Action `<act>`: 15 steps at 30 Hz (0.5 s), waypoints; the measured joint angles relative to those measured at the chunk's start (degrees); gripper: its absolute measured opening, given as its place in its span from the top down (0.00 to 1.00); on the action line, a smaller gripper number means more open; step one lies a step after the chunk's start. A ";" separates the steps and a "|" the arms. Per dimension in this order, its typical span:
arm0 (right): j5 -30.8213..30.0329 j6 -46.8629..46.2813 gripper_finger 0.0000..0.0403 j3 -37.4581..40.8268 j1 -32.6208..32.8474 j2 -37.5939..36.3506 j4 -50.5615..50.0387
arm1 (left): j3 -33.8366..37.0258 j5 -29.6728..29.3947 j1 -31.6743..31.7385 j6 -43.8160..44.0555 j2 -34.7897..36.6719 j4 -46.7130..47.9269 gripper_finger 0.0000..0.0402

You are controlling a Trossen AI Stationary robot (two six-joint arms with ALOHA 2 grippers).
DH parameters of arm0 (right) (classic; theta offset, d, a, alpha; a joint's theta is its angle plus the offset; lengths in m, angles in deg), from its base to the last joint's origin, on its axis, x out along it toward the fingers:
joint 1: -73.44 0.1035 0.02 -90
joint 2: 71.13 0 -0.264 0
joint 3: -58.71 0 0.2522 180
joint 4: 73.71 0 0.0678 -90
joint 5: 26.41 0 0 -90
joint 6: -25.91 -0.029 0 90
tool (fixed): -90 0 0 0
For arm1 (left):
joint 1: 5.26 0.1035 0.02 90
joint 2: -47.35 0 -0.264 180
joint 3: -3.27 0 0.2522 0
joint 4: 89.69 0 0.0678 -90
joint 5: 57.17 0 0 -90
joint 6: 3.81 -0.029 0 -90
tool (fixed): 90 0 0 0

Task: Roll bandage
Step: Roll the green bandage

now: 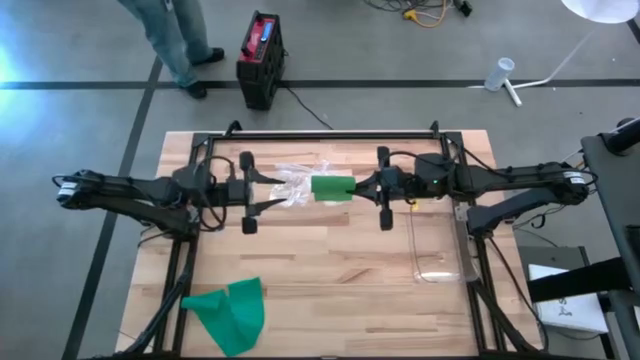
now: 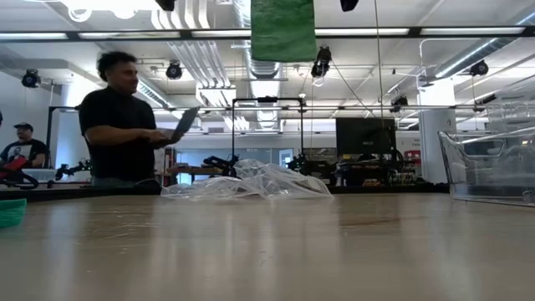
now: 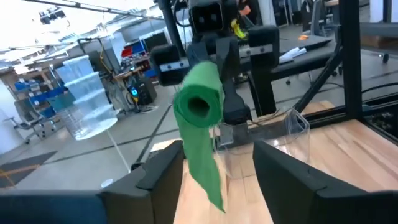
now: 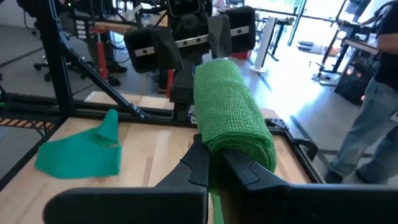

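Looking light, soft and crushable, the green bandage roll [image 4: 233, 112] sits clamped end-on in the closed right tool [image 4: 214, 165], while the left tool [image 3: 214, 165], fingers apart, best pinches the hanging tail below.

robotics lab: exposed ceiling ducts [image 2: 213, 58], monitors [image 2: 365, 136], equipment racks [image 3: 134, 68], person with laptop [image 2: 121, 117].

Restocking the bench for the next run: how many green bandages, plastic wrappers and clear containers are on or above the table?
Green bandages: 2, the rolled bandage in the right claw, and the loose bandage.
Plastic wrapper: 1.
Clear container: 1.
Total: 4.
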 joint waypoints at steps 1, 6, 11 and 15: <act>0.01 0.00 0.99 0.00 0.00 -0.01 -0.08 | 0.31 0.00 0.00 0.12 -0.38 -0.85 0.54; -0.04 -0.59 0.99 0.00 -0.02 0.31 -0.46 | -0.78 -0.01 -0.08 0.09 -2.70 -2.30 0.49; -0.59 -0.25 0.99 0.10 -0.18 0.75 -0.71 | -4.35 0.03 -1.16 -0.56 -7.29 -2.73 0.48; -0.63 0.44 0.99 0.13 -0.20 1.32 -0.22 | -6.72 -0.42 -1.14 -1.25 -11.78 -2.70 0.49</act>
